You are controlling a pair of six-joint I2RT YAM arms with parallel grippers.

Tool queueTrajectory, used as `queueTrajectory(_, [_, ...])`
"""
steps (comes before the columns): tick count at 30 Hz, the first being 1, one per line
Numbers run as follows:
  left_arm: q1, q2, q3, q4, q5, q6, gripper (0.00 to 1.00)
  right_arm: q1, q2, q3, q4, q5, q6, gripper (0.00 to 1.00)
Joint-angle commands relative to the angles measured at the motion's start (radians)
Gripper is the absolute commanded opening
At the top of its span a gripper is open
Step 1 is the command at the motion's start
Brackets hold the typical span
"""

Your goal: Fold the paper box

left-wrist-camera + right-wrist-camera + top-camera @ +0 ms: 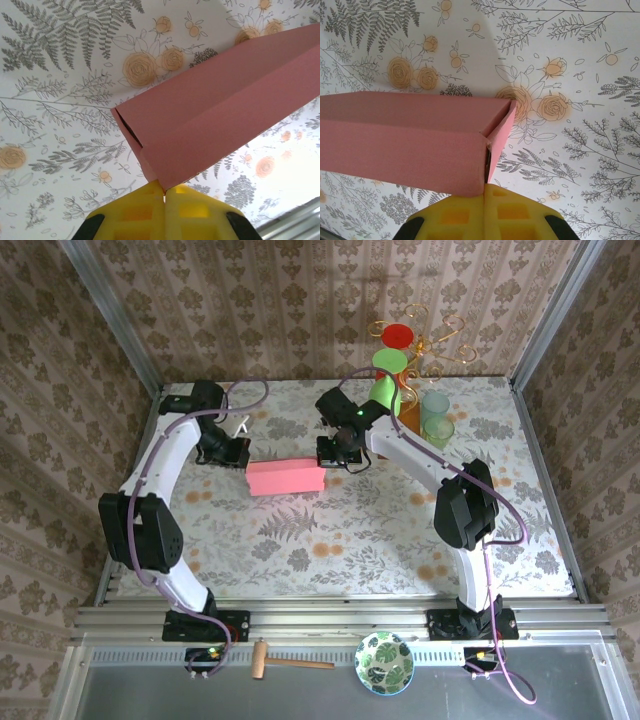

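I hold the box (285, 478) between my two arms, toward the far side of the table (350, 540), its long side running left to right. It is a closed, shallow pink rectangle.

My left gripper (243, 456) is at the box's left end. In the left wrist view the yellow pads (140, 212) of that gripper (164, 189) are pressed together, and a corner of the box (225, 110) runs down into the seam between them, so I am pinching thin card there. A dark slit shows where the end flap meets the side.

My right gripper (328, 455) is at the right end. In the right wrist view its pads (512, 212) also meet, nipping the near corner of the box (400, 145) where the gripper (485, 189) closes. The end flap there stands slightly outward.

A stand with cups (436, 418) sits at the far right. A mallet (285, 662) and a bowl (384, 662) lie by the near rail.
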Motion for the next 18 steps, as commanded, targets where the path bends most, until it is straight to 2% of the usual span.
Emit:
queueTrajectory(1, [0.007, 0.012, 0.056, -0.085, 0.050, -0.063, 0.02, 0.000, 0.056, -0.003, -0.084, 0.030, -0.006, 0.00])
queueTrajectory(5, [0.014, 0.027, 0.093, -0.125, 0.050, -0.080, 0.02, 0.001, 0.060, 0.002, -0.087, 0.033, -0.007, 0.00])
queueTrajectory(12, [0.045, 0.047, 0.117, -0.167, 0.111, -0.114, 0.02, 0.002, 0.059, 0.003, -0.091, 0.050, -0.004, 0.00])
queueTrajectory(18, [0.082, 0.040, 0.076, -0.143, 0.250, -0.188, 0.02, 0.008, 0.049, 0.001, -0.088, 0.066, 0.001, 0.00])
